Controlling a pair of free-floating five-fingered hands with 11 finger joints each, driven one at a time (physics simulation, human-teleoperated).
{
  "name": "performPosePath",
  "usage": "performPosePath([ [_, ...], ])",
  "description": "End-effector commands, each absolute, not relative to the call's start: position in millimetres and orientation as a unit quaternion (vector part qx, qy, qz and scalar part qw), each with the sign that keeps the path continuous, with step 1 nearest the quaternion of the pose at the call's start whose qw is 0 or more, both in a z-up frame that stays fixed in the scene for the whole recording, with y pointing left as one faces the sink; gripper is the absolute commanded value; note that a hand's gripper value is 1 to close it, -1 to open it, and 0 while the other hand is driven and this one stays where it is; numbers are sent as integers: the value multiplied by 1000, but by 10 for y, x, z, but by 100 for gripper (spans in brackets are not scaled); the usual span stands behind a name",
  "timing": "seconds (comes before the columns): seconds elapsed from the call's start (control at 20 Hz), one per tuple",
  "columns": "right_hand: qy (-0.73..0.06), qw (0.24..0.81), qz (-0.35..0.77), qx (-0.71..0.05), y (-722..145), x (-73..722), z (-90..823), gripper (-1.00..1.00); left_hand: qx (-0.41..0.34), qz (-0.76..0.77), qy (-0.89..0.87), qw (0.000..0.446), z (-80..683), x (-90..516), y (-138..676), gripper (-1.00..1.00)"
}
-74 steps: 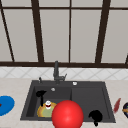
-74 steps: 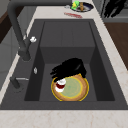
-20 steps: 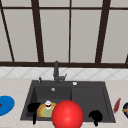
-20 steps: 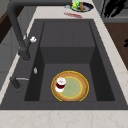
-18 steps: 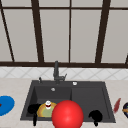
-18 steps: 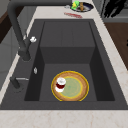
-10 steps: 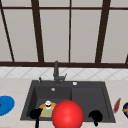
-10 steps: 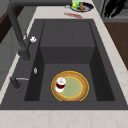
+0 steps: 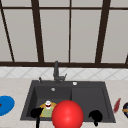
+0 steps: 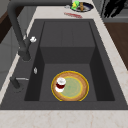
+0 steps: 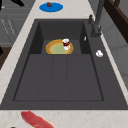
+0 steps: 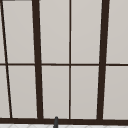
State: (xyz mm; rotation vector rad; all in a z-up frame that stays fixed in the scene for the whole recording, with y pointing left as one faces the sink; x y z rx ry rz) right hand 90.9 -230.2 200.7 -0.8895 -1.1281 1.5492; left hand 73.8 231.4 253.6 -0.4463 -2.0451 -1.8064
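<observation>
Yellow plate (image 9: pixel 47 111) beside left hand (image 9: pixel 36 113)

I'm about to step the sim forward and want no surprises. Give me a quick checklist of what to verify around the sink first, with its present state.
1. Left robot hand at the sink's near edge, by the plate: ok; whether it is open or shut: cannot tell.
2. Right robot hand at the near edge, on the drainer side: ok; finger pose: cannot tell.
3. Plate lies flat on the basin floor: ok.
4. Small cup sits on the plate's faucet-side rim, free of both hands: ok.
5. Red ball blocks part of the basin in the front view: not ok.
6. Faucet spout swung away from the plate: cannot tell.
</observation>
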Motion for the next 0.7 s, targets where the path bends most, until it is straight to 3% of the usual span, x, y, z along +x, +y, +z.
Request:
performPosePath([
  [0.0,-465,492,638,-367,-2302,909,2007,0,-151,-635,-732,194,2487,980,2314,-100],
  [0.2,-465,492,638,-367,-2302,909,2007,0,-154,-642,-727,188,2492,957,2292,-100],
  [0.25,-464,492,639,-367,-2302,909,2007,-100,-158,-642,-727,187,2493,967,2309,0],
  [0.65,-472,489,643,-353,-2264,960,1985,-100,-147,-645,-729,177,2492,973,2303,0],
])
